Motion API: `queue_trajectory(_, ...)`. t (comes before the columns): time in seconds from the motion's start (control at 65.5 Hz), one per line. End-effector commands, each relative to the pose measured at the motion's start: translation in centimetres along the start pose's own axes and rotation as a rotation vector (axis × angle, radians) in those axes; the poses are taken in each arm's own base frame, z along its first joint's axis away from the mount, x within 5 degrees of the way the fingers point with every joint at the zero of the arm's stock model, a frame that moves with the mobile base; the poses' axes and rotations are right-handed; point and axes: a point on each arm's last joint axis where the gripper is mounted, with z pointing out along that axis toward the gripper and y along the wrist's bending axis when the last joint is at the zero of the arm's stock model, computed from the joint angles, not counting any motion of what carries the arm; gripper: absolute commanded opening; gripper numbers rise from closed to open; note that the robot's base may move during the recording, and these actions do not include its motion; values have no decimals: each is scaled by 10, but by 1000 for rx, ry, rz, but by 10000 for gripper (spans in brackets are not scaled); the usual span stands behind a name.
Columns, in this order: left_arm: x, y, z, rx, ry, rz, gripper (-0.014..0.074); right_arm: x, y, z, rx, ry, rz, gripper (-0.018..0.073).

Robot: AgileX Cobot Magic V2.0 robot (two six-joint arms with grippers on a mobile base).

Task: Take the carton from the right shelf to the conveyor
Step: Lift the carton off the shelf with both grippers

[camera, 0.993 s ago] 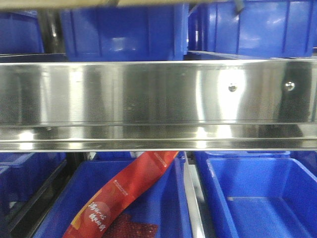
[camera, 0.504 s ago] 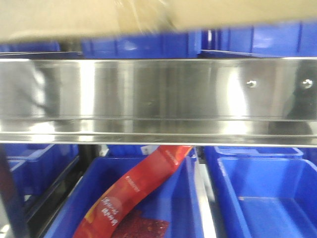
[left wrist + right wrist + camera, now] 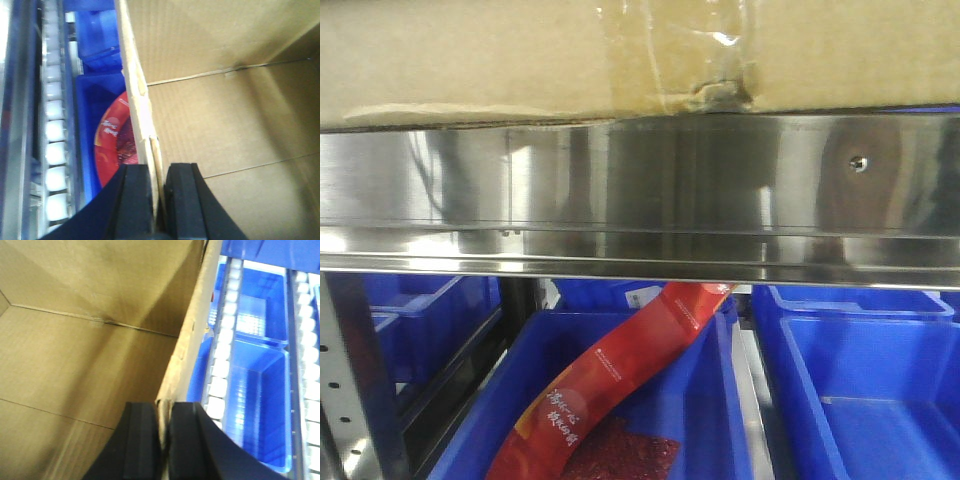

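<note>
Before me, the shelf [image 3: 350, 400] with its steel rail [image 3: 640, 190]; blue bins [image 3: 865, 400] sit on its lower level, one holding a red packet [image 3: 610, 375].

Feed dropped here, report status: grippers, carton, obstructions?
Left gripper shut on carton wall. Right gripper shut on opposite wall. Carton bottom at shelf rail top. No obstruction seen.

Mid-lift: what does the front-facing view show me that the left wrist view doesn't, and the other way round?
Front-facing only: the shiny front rail of the right shelf, and the carton seen from outside, its torn-tape bottom edge along the rail's top. Left wrist only: the left gripper shut on the carton's wall, the carton's bare inside, and a row of white rollers. Both: the carton, and the red packet lying in a blue bin.
</note>
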Motion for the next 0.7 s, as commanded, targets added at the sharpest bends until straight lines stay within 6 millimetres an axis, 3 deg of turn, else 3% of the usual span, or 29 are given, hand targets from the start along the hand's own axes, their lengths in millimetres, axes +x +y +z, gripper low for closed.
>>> queue_trajectory(0.0,-2,-2,-6,9,-43,16,-9,-3,0,-6,-17,-59,-12,-68)
queue_trajectory(0.687,-2,-2,-6,7,-44,17,-9,-3,0,-6,-17,-59,-12,-68)
